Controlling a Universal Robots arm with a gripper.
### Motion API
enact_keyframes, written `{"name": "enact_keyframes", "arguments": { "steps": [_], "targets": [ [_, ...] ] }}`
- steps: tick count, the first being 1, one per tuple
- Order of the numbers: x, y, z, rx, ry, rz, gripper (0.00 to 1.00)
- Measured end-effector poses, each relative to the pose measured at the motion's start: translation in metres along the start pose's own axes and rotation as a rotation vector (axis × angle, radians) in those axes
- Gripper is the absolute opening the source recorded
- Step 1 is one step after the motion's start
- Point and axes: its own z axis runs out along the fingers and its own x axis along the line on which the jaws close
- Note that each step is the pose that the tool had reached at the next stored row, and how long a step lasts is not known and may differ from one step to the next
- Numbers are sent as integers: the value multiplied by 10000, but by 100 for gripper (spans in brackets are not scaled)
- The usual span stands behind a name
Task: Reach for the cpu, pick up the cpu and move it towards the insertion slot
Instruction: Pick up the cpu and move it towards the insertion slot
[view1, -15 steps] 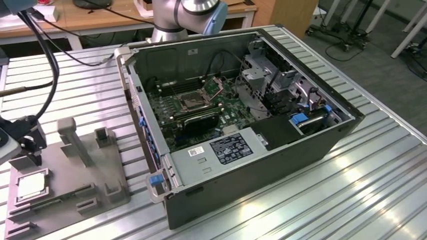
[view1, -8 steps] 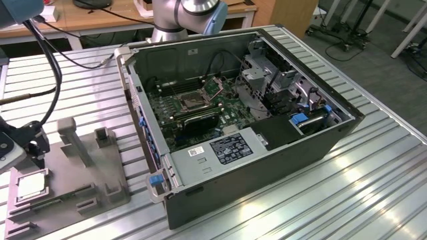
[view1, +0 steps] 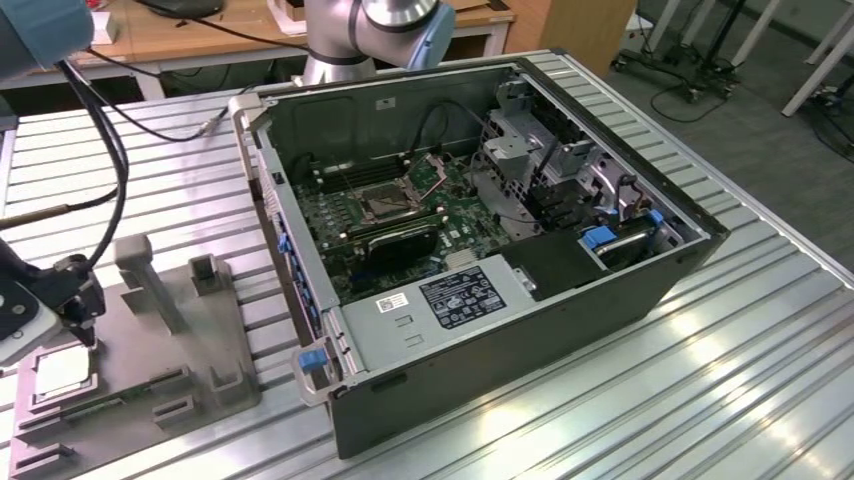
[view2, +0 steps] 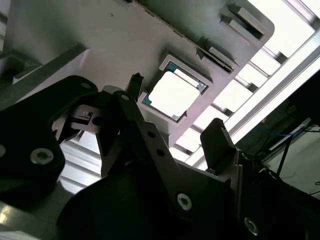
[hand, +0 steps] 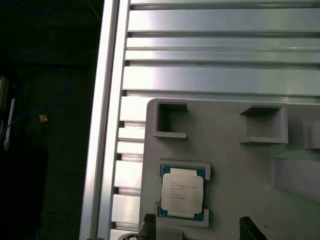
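End effector (view1: 74, 310) sits at the lower left of the exterior view, low over the grey tray (view1: 200, 340) on the slatted metal counter (view1: 694, 400).

Jaws stand wide apart, wider than the chip. They hold nothing.

The cpu (view1: 60, 373) lies flat in its square recess at the tray's corner, pale face up, just below the end effector in the exterior view. You can see the same chip in both wrist views (view2: 172, 95) (hand: 182, 191), seated level inside the raised corner lips of the recess.

In the second wrist view one dark fingertip (view2: 135, 80) is close by one edge of the chip and the other fingertip (view2: 216, 132) is off the opposite side, so the chip falls between them. You cannot tell from these views whether either tip touches the tray, and neither looks pressed against the chip.

The insertion slot (view1: 380, 203) is well apart from the chip. It lies inside the open computer case (view1: 534, 340) at the centre of the exterior view, on the green board. Its silvery frame surrounds a dark square.

The grey power supply box (view1: 454, 297) with its white label sits in the case, lower in the frame than the slot.

The arm's base (view1: 374, 30) stands at the top centre of the exterior view, behind the case.
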Motion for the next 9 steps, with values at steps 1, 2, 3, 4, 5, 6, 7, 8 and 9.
{"name": "enact_keyframes", "arguments": {
  "steps": [1,2,3,4,5,6,7,8,9],
  "targets": [
    [0,-2,18,0,0,0,74],
    [1,-3,36,0,0,0,74],
    [1,-5,54,-1,0,-1,74],
    [2,-6,72,0,0,-3,74],
    [3,-6,90,0,0,-2,74],
    [4,-5,110,0,0,-2,74],
    [5,-5,127,1,1,-1,74],
    [5,-6,145,0,1,-1,74],
    [6,-7,163,-1,-1,-1,74]
  ]
}}
